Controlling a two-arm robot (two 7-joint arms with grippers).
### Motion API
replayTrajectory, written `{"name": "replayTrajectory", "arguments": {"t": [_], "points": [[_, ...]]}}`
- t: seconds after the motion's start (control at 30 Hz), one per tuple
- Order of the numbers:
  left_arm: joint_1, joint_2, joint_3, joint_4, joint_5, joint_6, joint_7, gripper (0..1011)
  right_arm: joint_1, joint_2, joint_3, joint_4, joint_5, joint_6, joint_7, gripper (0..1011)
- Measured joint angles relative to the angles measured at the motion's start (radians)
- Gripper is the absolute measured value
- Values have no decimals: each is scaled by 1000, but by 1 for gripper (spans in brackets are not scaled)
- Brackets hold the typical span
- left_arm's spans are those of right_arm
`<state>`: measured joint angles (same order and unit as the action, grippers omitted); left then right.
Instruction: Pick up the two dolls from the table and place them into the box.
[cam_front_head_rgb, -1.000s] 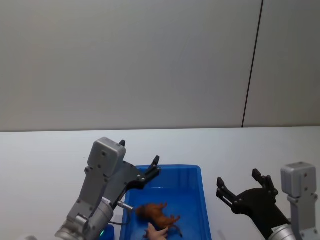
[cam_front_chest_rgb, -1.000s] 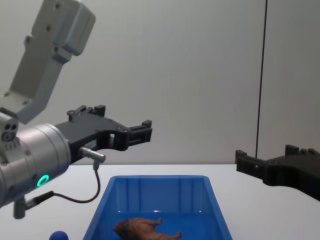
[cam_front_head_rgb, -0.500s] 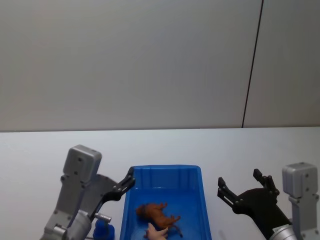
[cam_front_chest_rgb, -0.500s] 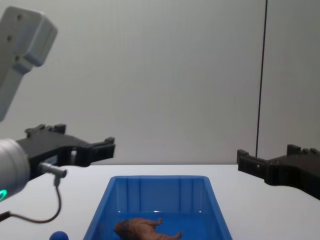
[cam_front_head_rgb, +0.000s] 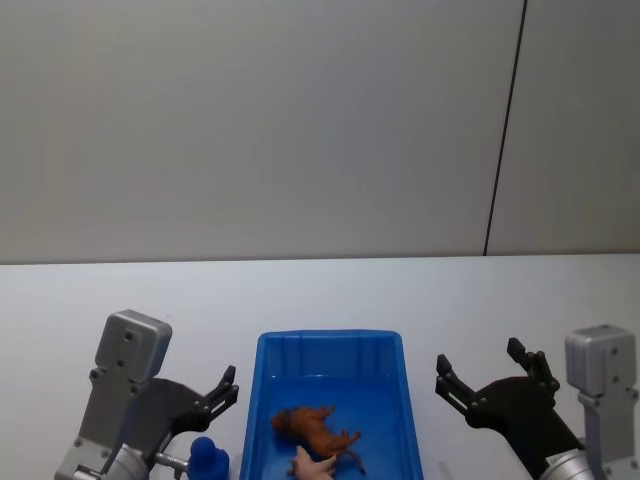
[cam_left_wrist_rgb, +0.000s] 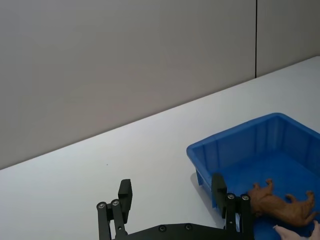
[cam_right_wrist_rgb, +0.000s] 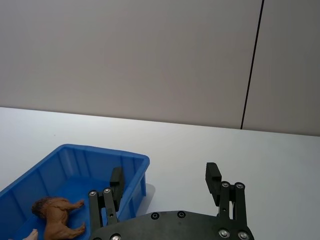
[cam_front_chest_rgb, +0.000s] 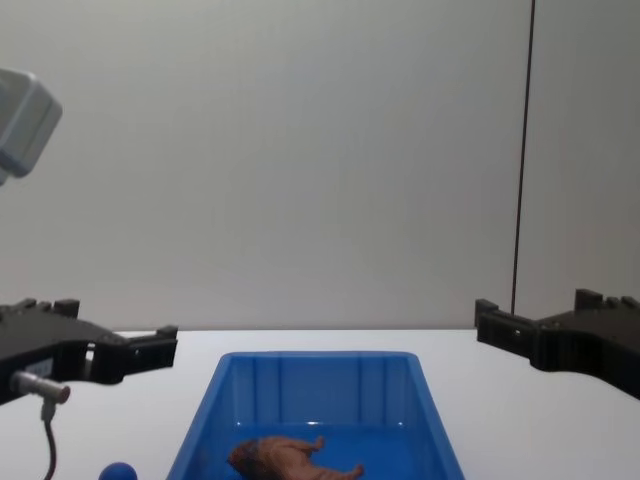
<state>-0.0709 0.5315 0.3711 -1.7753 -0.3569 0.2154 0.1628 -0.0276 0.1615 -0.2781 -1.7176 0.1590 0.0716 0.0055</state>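
The blue box (cam_front_head_rgb: 330, 343) stands on the white table (cam_front_head_rgb: 500, 290) in front of me. A brown doll (cam_front_head_rgb: 315, 430) lies on its side on the box floor, and a pale pink doll (cam_front_head_rgb: 312, 465) lies just beside it at the near end. My left gripper (cam_front_head_rgb: 225, 390) hovers open and empty to the left of the box. On the box's right, my right gripper (cam_front_head_rgb: 480, 360) also hovers open and empty. The left wrist view shows the box (cam_left_wrist_rgb: 235, 142) with both dolls (cam_left_wrist_rgb: 277, 205) beyond the open left gripper (cam_left_wrist_rgb: 171, 184).
A small blue knob-like object (cam_front_head_rgb: 207, 458) sits on the table close to the box's left wall, under my left arm. Behind the table rises a plain grey wall with a dark vertical seam (cam_front_head_rgb: 505, 130).
My left gripper has drawn back from above the box, moving left and down to beside the box's left wall. The right gripper and both dolls have stayed put.
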Motion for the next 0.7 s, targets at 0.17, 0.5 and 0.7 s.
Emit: {"name": "replayTrajectory", "arguments": {"t": [0.17,0.5,0.7], "points": [[3,10,-9,13,-11,16,-29,1001,0,0,0,0,0,0,0,1001],[-4,13,-19,57,-19,43,-90,1001,0,0,0,0,0,0,0,1001],[-11,8,-22,88,-20,57,-119,1001,0,0,0,0,0,0,0,1001]]}}
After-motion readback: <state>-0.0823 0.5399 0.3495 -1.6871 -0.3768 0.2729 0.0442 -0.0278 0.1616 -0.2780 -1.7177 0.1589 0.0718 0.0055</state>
